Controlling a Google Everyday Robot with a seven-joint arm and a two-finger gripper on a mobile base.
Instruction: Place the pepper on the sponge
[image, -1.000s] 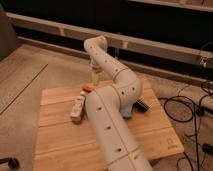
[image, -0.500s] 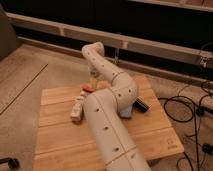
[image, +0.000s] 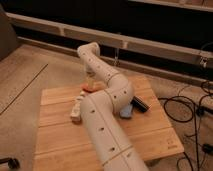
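- Leftward and lower went the arm (image: 107, 125) since half a second back: its top bend sank toward the far-left part of the board, while the pepper kept its place.
- Next in size, the wooden table (image: 55, 145) filled the middle of the view, and all the task's things sat in its far half.
- The whitish bottle (image: 76, 107) lay near the left edge, its long axis running near to far, just on the near side of the pepper.
- The sponge (image: 126, 112) lay flat, right of the middle toward the right edge, half hidden behind the arm's elbow.
- The black bar (image: 140, 104) lay close against the sponge's far-right side; whether they touched could not be told.
- The pepper (image: 91, 88) sat close to the far edge, left of the middle, its long axis roughly along that edge. It was well apart from the sponge, not on it.
- The gripper (image: 90, 79) hung pointing down right over the pepper; whether it was clamped on the pepper or free of it could not be told.
- From the gripper the sponge lay toward the right edge and a little nearer, with the arm's own elbow between the two in view. The black bar looked like the thing to miss on the way in.
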